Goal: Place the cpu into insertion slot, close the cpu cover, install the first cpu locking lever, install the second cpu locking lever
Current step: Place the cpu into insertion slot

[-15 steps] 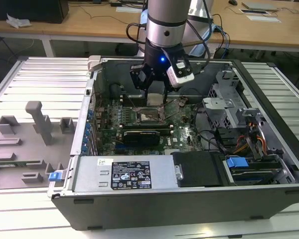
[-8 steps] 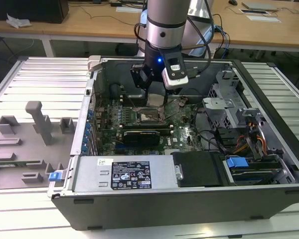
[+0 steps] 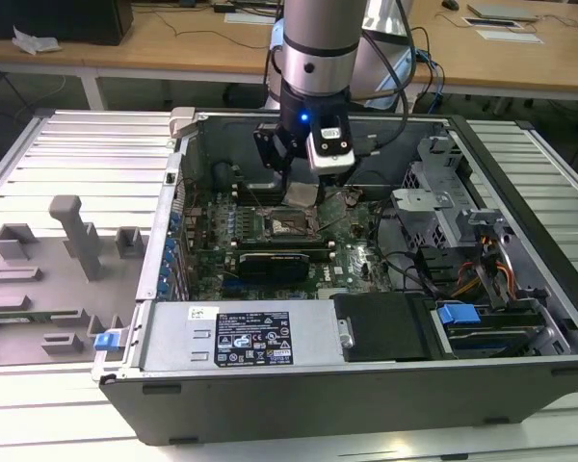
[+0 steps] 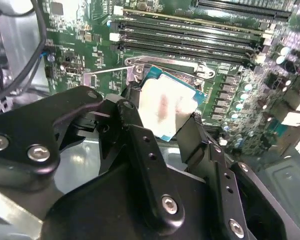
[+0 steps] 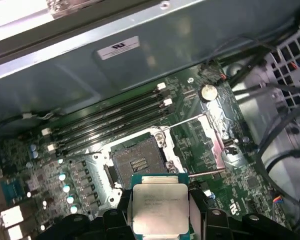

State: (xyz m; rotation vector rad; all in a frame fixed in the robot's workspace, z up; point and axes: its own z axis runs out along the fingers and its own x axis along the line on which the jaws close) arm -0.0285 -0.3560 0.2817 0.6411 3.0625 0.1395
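The jaws of our black two-fingered gripper [image 5: 161, 212] are clamped on opposite edges of the small flat square cpu [image 5: 160, 200] with its pale silver metal top, held clear of the dark square insertion slot [image 5: 137, 161] nearby. We judge it light, stiff and fragile underneath, so we grip the edges only.

Lab: slatted metal workbench [image 3: 87, 144], wooden desks [image 3: 173, 43]

Bright light is washing over the ribbed table [image 3: 87, 144] at the upper left of the exterior view, while the inside of the computer case [image 3: 270, 404] is sitting in shadow. In the second wrist view, glare is bleaching the top of the cpu [image 4: 165, 107].
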